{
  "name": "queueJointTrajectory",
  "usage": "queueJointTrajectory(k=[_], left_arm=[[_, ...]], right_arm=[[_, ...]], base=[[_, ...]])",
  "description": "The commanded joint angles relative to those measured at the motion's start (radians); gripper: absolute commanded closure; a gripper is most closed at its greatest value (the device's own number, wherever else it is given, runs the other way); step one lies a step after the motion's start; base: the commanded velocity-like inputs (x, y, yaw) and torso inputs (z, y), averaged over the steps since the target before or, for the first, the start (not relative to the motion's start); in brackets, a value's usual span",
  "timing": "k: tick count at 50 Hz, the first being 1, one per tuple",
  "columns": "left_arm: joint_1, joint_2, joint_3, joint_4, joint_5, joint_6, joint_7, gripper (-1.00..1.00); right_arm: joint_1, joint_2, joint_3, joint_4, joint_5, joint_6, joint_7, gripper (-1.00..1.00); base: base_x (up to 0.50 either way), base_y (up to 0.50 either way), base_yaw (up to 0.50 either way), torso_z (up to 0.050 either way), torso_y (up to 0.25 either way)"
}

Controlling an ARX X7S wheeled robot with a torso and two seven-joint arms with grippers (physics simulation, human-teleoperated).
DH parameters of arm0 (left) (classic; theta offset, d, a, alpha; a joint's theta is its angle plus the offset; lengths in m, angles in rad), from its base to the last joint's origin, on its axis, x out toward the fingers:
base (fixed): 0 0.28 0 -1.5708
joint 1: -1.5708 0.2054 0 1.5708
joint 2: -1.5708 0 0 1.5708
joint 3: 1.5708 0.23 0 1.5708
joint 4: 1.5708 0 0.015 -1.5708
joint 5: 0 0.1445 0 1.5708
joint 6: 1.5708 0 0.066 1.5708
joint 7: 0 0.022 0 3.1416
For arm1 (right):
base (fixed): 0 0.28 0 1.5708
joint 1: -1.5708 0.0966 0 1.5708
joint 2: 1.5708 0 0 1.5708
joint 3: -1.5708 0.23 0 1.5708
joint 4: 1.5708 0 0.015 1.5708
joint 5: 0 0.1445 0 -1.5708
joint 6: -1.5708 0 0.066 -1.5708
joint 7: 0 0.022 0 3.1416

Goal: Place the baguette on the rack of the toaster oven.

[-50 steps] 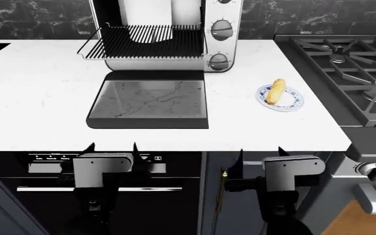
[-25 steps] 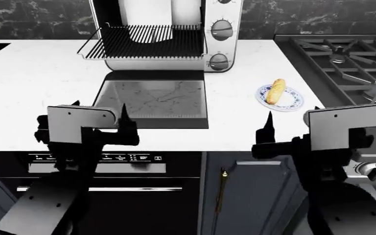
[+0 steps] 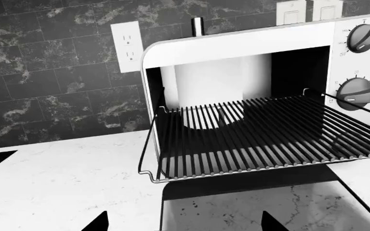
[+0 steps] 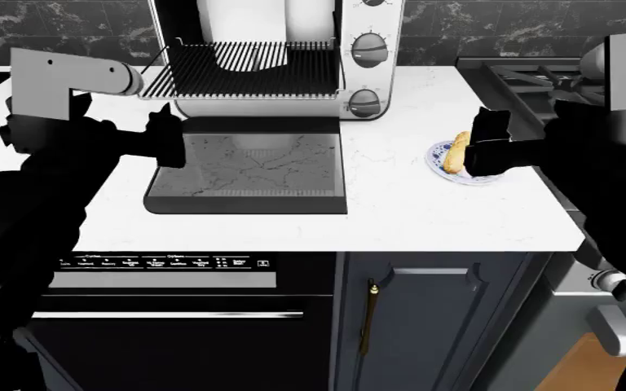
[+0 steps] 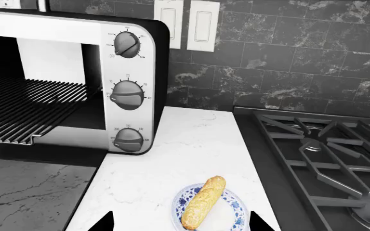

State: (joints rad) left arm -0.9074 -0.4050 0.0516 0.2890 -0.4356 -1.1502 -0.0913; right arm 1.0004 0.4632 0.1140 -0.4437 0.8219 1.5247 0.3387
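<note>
Item: baguette (image 5: 203, 202). Location: lying on a small blue-patterned plate (image 5: 231, 215) on the white table (image 4: 63, 195), between the toaster oven (image 5: 130, 72) and the gas stove (image 5: 320, 159). Untouched.

Item: rack (image 3: 262, 134). Location: drawn forward out of the toaster oven, over the lowered glass door (image 4: 250, 171). Bare, ready to receive.

Item: right gripper (image 4: 487, 151). Position: just beside the plate in the head view, above table level. Jaws spread, tips showing on either side of the plate in the wrist view, holding nothing.

Item: left gripper (image 4: 159, 134). Position: at the door's left edge, facing the rack. Jaws probably spread; only two dark tips show.

Step in hand: approach to the baguette; pick not yet made.

Next move calls for: lowering the right jaws astride the loaf's narrow width, closing across its middle, then carrying it left onto the rack.
</note>
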Motion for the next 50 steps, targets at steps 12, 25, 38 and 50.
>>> queueJointTrajectory(k=[12, 25, 38, 50], left_arm=[[-0.282, -0.040, 0.066, -0.290, 0.017, 0.007, 0.104, -1.00], [-0.297, -0.054, 0.066, -0.292, 0.018, 0.005, 0.103, -1.00], [-0.287, -0.054, 0.062, -0.275, 0.012, -0.005, 0.094, -1.00], [-0.291, -0.067, 0.068, -0.266, 0.012, -0.020, 0.091, -1.00]], right_arm=[[0.095, 0.126, -0.001, 0.170, 0.176, -0.038, 0.078, -1.00], [0.067, 0.156, -0.013, 0.168, 0.183, -0.052, 0.102, -1.00], [0.058, 0.178, 0.002, 0.145, 0.220, -0.027, 0.145, -1.00], [0.036, 0.195, 0.031, 0.132, 0.281, 0.016, 0.212, -1.00]], base=[[0.12, 0.00, 0.00, 0.000, 0.000], [0.42, 0.00, 0.00, 0.000, 0.000], [0.41, 0.12, 0.00, 0.000, 0.000], [0.27, 0.27, 0.00, 0.000, 0.001]])
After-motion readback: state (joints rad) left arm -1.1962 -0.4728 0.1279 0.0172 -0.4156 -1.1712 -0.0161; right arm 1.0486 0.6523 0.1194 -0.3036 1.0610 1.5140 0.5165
